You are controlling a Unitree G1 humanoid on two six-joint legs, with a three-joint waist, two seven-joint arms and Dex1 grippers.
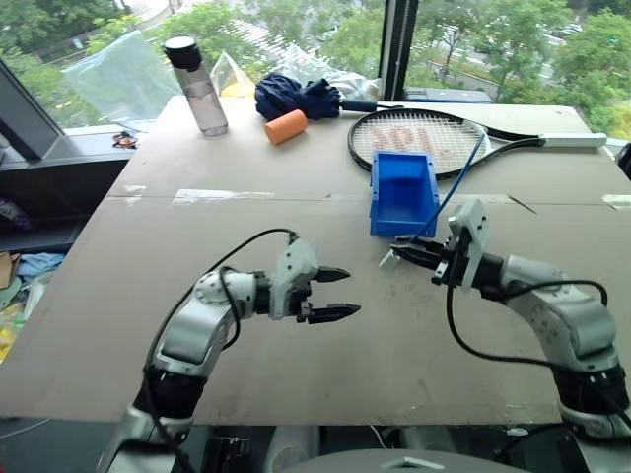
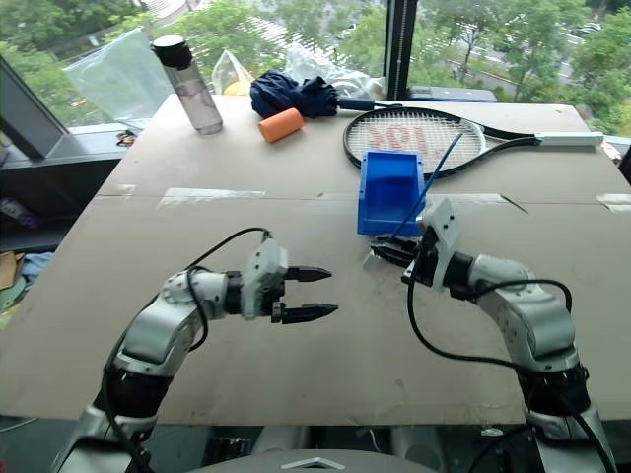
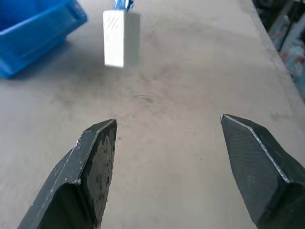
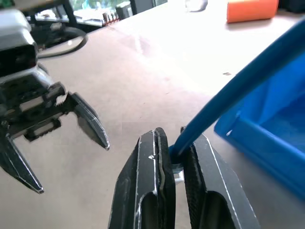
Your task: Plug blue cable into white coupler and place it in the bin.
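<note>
Cable and coupler joined, held by right gripper beside bin.

Right gripper (image 1: 412, 251) clenched on the cable (image 1: 459, 181) near its plug; coupler (image 3: 121, 38) hangs off the cable end, above the table (image 1: 296, 177), near the bin's (image 1: 402, 192) open front. Cable rises up and away over the bin toward a racket (image 1: 419, 138). Left gripper (image 1: 340, 293) released, fingers spread, holding nothing, well apart from the coupler.

The right gripper (image 2: 386, 256) holds the blue cable (image 2: 429, 187) beside the bin (image 2: 380, 219), and the left gripper (image 2: 320, 293) is open nearby.
</note>
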